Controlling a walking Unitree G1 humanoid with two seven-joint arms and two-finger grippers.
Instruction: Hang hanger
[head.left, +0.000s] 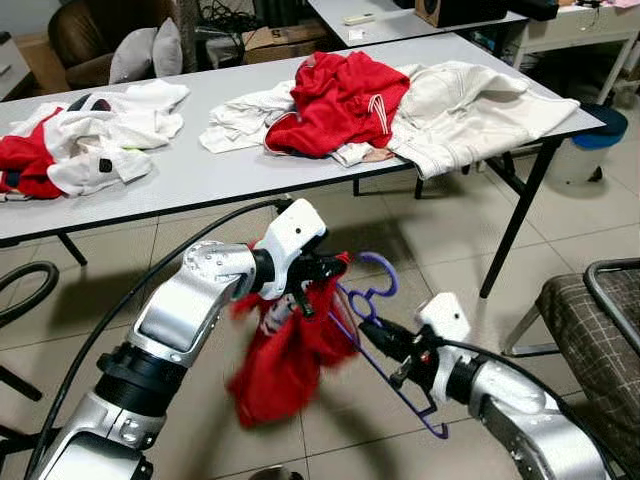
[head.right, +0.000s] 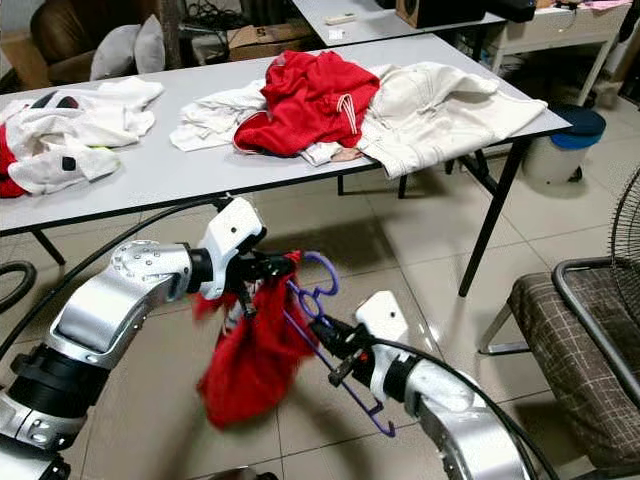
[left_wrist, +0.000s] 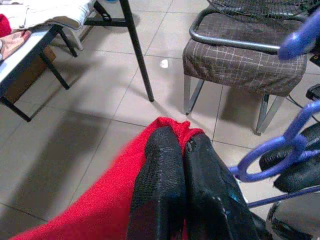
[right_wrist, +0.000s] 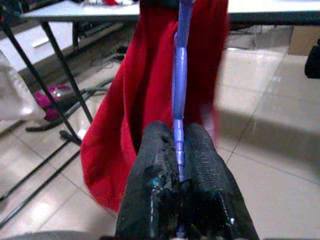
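On the left half of the grey table (head.left: 200, 170), toward its left edge, lies a heap of white and red clothes (head.left: 85, 135); toward the right corner a red top (head.left: 340, 100) is bundled on a cream jacket (head.left: 470, 110) that spills over the front edge. Out in front of the table, over the tiled floor, the left gripper (head.left: 322, 270) has its fingers pinched tight on the top edge of a red garment (head.left: 285, 360), which hangs limp below it. Just beside it the right gripper (head.left: 378, 338) is clamped on a thin bar of the purple hanger (head.left: 375, 300), whose hook curls up near the left fingers; the hanger sits tilted against the cloth, and I cannot tell whether any of it is really threaded inside the garment. That is where I would worry: the grip on the cloth looks like a small fold, so a tug from either arm could pull it free and drop it on the floor, or twist the slim bar in the right fingers and let the hanger swing out. To the right stands a checked chair (head.left: 590, 320) close enough to snag. Beyond the table's right corner a white bin with a blue lid (head.left: 590, 140) stands closed, contents hidden.
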